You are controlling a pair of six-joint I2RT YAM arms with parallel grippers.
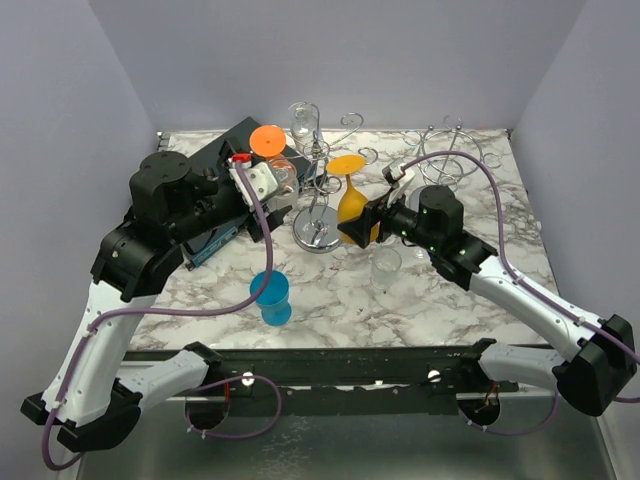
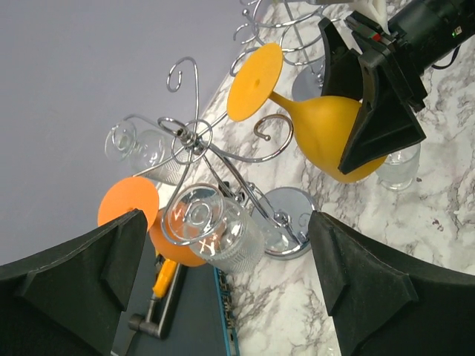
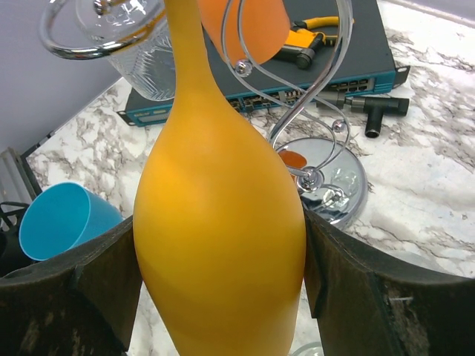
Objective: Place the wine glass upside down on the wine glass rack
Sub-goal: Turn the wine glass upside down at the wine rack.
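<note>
**Yellow glass held inverted beside the rack**

Reaches in from the near right corner with the right arm, forearm slanting toward the middle of the bench. Clamps the right gripper [image 1: 362, 225] around the bowl of the wine glass [image 2: 319, 126], black pads pressed on both flanks. Holds it off the marble, just right of the wine glass rack [image 1: 318, 237] and its round chrome base, nearer the far edge than the near one.

Looks opaque yellow-orange and smooth: a long teardrop bowl narrowing into a thin stem and a flat round foot. Points mouth down, foot up. Leans along its long axis, tipping the foot toward the rack's curled hooks and the far edge. Cannot tell whether foot and wire touch.

Rises from the near left corner with the left arm, elbow high. Keeps the left gripper [image 1: 262, 183] spread wide with nothing between the fingers, at the rack's left side, facing a clear cut glass [image 2: 215, 233] hung in a wire loop.
</note>
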